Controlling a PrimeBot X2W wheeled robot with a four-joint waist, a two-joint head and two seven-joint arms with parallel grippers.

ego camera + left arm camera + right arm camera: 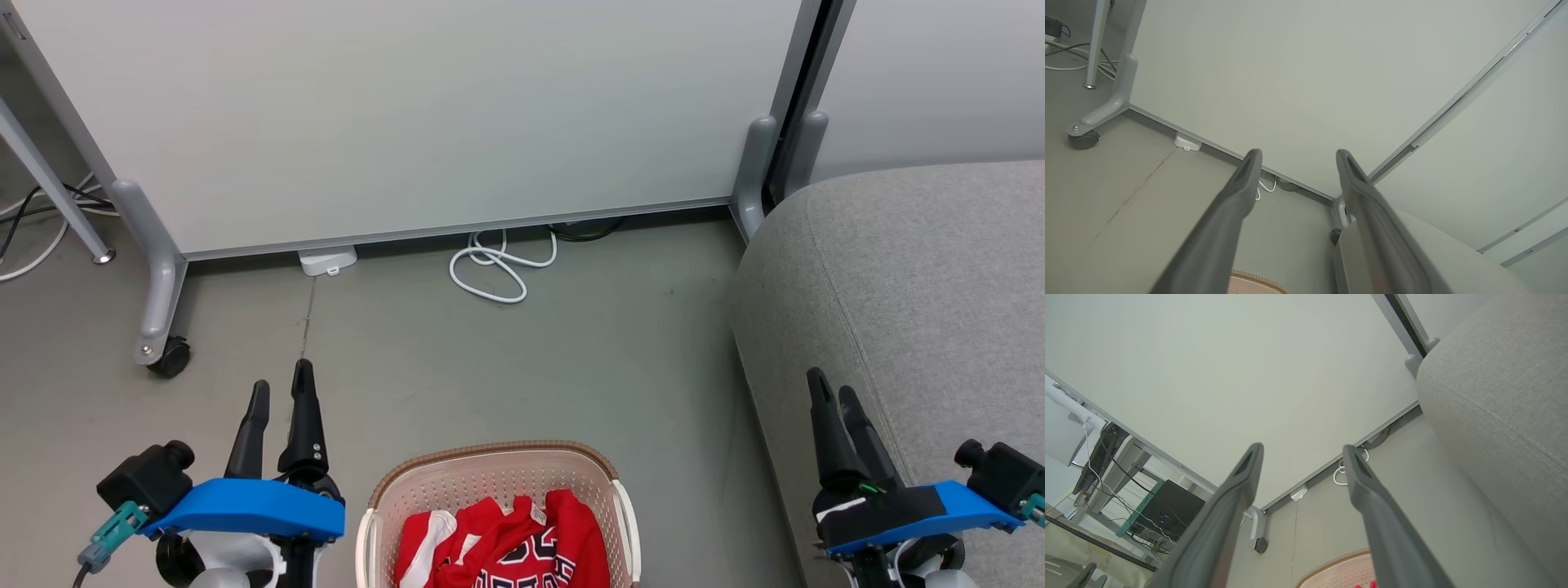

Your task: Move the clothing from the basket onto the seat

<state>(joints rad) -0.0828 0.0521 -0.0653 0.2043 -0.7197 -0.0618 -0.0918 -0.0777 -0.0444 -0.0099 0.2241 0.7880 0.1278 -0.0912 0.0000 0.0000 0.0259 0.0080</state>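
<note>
Now, the grey sofa seat [914,327] is at my right side, and its front edge is just beside my right fingers [824,425]. The laundry basket [490,457] stands on the floor [571,351] between my two arms, low in the head view and close to my body. The red clothing [510,543] lies crumpled inside it, with white striped trim at the left and black-and-white letters. Nothing of it is on the seat yet. My left fingers [304,408] and my right fingers are both spread open and hold nothing; they point forward over the floor.

I judge that the step in hand is the first reach. To do it well, I should bend down and bring the right arm, which is nearer the seat, over the middle of the heap. The fingers should close on a thick fold, not on thin trim, so the soft jersey does not slip. I should keep away from the rim, because a caught finger may drag the light basket.
</note>
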